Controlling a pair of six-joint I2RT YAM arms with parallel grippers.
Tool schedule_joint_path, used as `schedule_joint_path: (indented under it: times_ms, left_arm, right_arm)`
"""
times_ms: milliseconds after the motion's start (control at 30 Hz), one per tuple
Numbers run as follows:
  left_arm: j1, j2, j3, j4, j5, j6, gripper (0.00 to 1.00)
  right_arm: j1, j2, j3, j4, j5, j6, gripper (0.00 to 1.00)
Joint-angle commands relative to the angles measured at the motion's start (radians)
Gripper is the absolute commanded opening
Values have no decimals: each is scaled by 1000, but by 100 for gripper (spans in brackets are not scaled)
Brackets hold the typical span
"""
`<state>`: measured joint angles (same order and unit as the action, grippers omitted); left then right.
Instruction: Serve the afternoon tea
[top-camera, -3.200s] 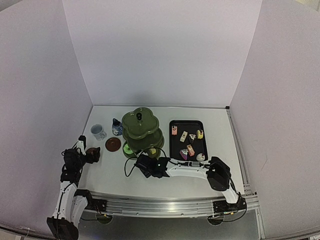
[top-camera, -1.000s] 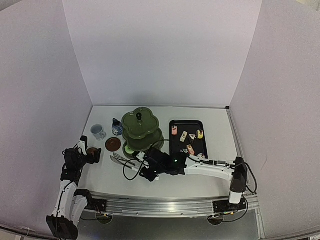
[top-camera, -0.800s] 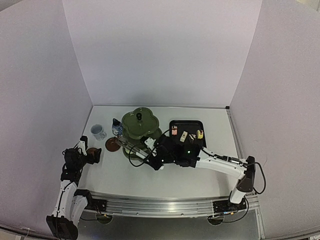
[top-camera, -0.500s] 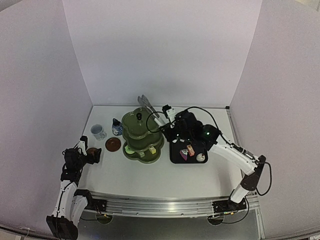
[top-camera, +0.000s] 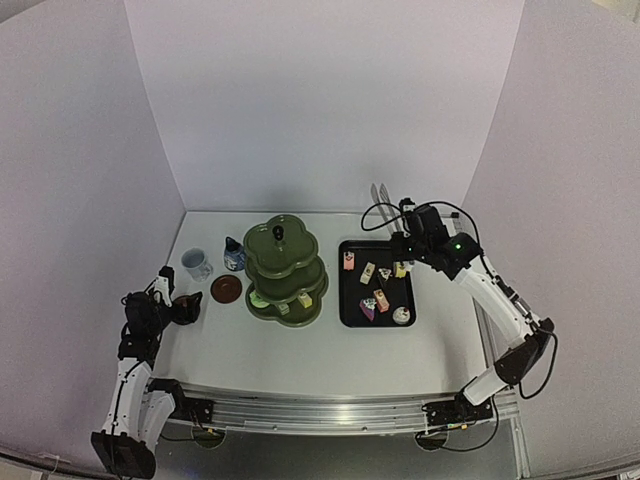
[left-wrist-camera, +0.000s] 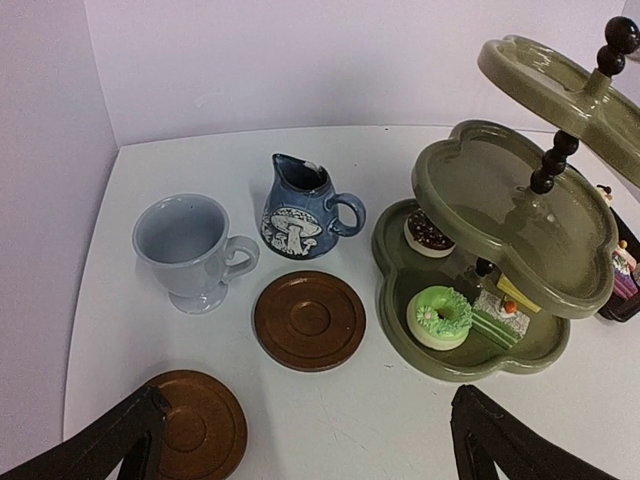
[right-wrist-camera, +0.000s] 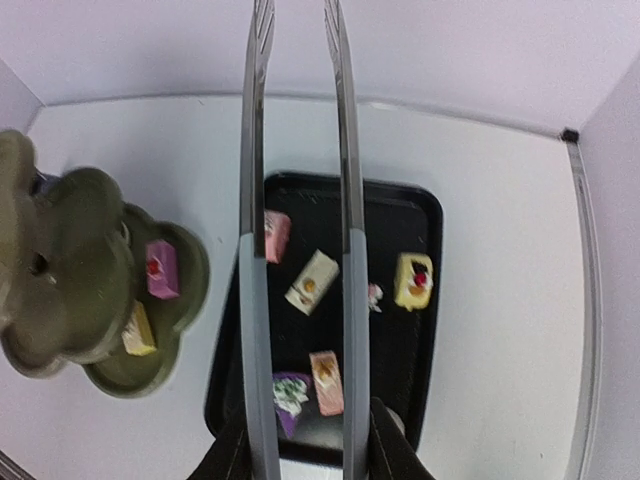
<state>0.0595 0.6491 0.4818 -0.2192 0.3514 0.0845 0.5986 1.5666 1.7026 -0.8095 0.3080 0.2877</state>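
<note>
The dark green stand (top-camera: 283, 265) (left-wrist-camera: 500, 250) (right-wrist-camera: 90, 270) is mid-table. Its bottom tier carries a green doughnut cake (left-wrist-camera: 441, 316), a chocolate cake (left-wrist-camera: 430, 230), a pink cake (right-wrist-camera: 162, 268) and a yellow one (right-wrist-camera: 138, 330). Several more cakes (top-camera: 375, 285) (right-wrist-camera: 313, 281) lie on the black tray (top-camera: 345, 300) (right-wrist-camera: 425, 215). Left of the stand are the white mug (top-camera: 195, 264) (left-wrist-camera: 190, 250), the blue pot (top-camera: 234, 254) (left-wrist-camera: 300, 208) and two brown coasters (top-camera: 227, 289) (left-wrist-camera: 309, 320) (left-wrist-camera: 195, 425). My right gripper (top-camera: 415, 225) (right-wrist-camera: 305, 455) is shut on metal tongs (top-camera: 380, 195) (right-wrist-camera: 255, 200), high over the tray, with nothing between their tips. My left gripper (top-camera: 175, 302) (left-wrist-camera: 305, 450) is open by the near coaster.
White walls close in the table on three sides. The right arm arches over the table's right edge beside the tray. The left arm sits low at the front left corner.
My right arm has swung the tongs from in front of the stand up and over to the back right, above the tray. The left arm has barely moved.
</note>
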Motion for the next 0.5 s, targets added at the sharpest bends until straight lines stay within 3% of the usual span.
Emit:
schedule_joint_path:
  times_ms: [0,167,467]
  left_arm:
    - [-2,22,53,6,33,27,100]
    - [-2,39,57,8,37,25,100]
    - [-2,61,49,15,45,11,100]
  right_arm:
    - [-8,-105,-101,-168,-64,55,29]
    - [-8,-168,-230,-265,-176,56,29]
    - [-7,-206,-354,-431,-244,27,30]
